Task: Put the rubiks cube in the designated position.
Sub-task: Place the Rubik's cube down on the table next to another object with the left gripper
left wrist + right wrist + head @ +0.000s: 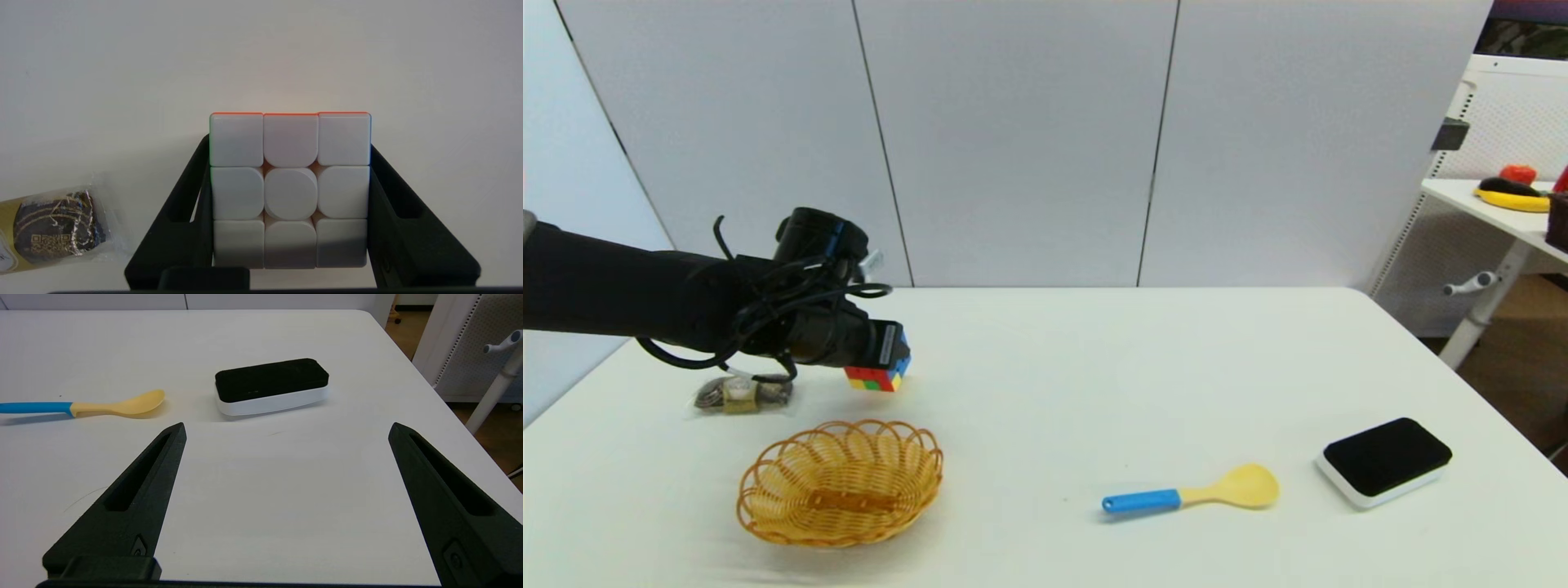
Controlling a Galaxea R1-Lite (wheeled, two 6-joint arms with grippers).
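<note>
With our left gripper (886,359) clamped on the cube (877,378), held above the tabletop (1094,367) just behind the basket (840,482), we judge this the carry; next, lower and release. Our right gripper (286,465) idles, jaws apart.

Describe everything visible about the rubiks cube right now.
The rubiks cube is a small glossy plastic 3x3 puzzle. Its white face is toward the left wrist camera, with an orange-red edge beyond; the head view shows red, yellow, green and blue squares. It is held level above the table, beyond the wicker basket, clamped on two opposite sides by the left pincer. Nothing else touches it.
</note>
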